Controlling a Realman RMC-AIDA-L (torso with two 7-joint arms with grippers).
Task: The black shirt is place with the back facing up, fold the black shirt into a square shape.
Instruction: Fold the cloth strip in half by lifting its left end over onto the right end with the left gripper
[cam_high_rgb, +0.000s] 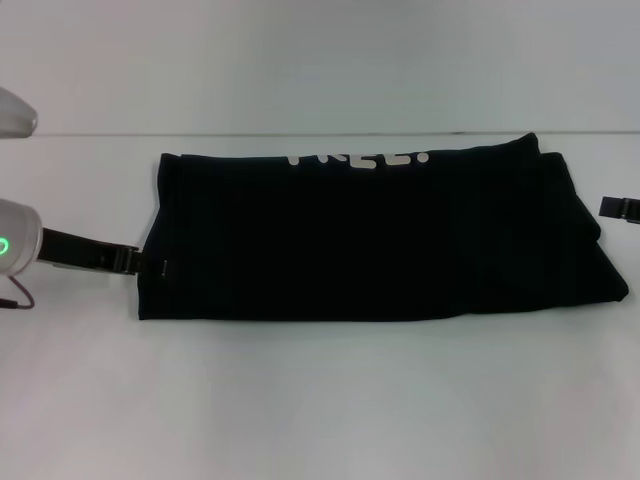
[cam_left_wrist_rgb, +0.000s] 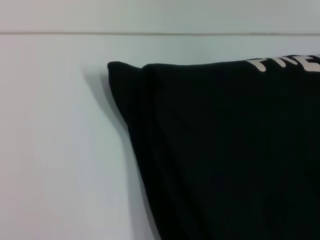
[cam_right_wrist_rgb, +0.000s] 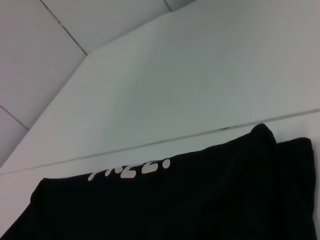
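Black shirt (cam_high_rgb: 370, 235) folded oblong, left tool (cam_high_rgb: 150, 263) touching its edge, grip unclear.

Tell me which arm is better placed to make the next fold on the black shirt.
Probably the left. The left gripper sits at the left short edge of the soft black fabric shirt, a long folded band on the white table. The right gripper hangs just off the opposite end.

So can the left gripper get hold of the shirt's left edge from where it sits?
Probably yes. The left gripper sits level with the table right at the left edge of the black shirt, with nothing between them. Whether its tips already touch the cloth cannot be told.
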